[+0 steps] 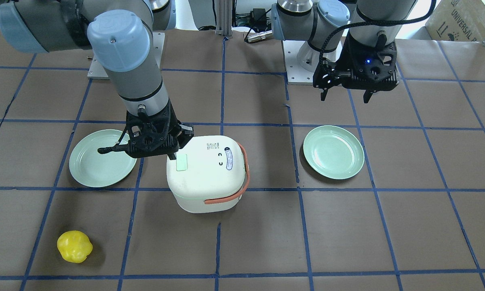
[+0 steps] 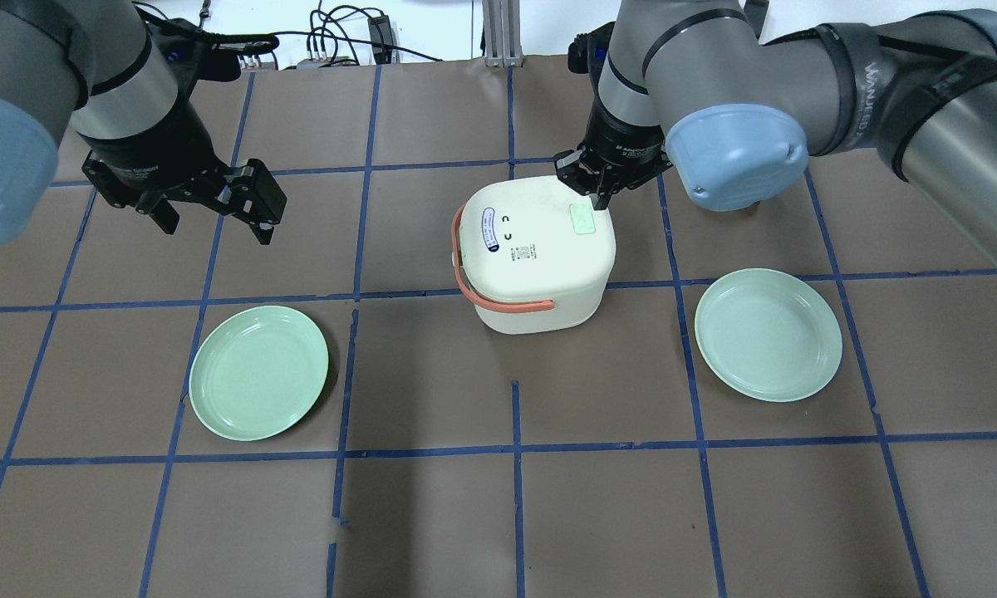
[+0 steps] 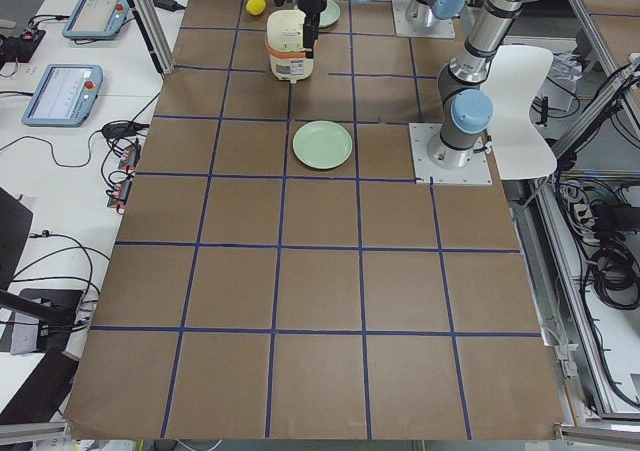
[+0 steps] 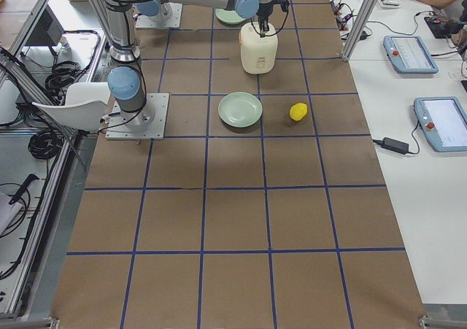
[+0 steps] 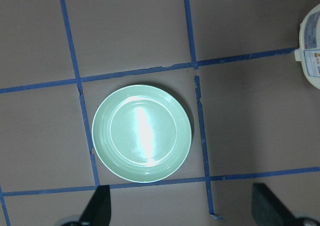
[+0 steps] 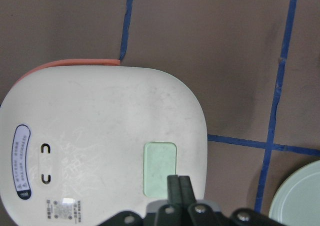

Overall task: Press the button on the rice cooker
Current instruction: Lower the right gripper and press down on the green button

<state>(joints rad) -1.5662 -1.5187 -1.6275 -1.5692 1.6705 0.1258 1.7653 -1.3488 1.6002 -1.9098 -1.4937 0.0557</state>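
While the left gripper (image 2: pixel 214 223) hangs with its fingers apart at ten o'clock from the rice cooker (image 2: pixel 536 249), a green plate (image 2: pixel 257 372) lies at the cooker's eight o'clock. The cooker stands mid-table, its green button (image 2: pixel 582 219) at the lid's one o'clock corner. The right gripper (image 2: pixel 600 199), fingers pressed together, points down at the button's edge; whether it touches is unclear. A second plate (image 2: pixel 768 334) lies at four o'clock.

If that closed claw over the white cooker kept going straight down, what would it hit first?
Probably the green button on the lid of the rice cooker; the right claw hangs over that button's edge, gap unclear.
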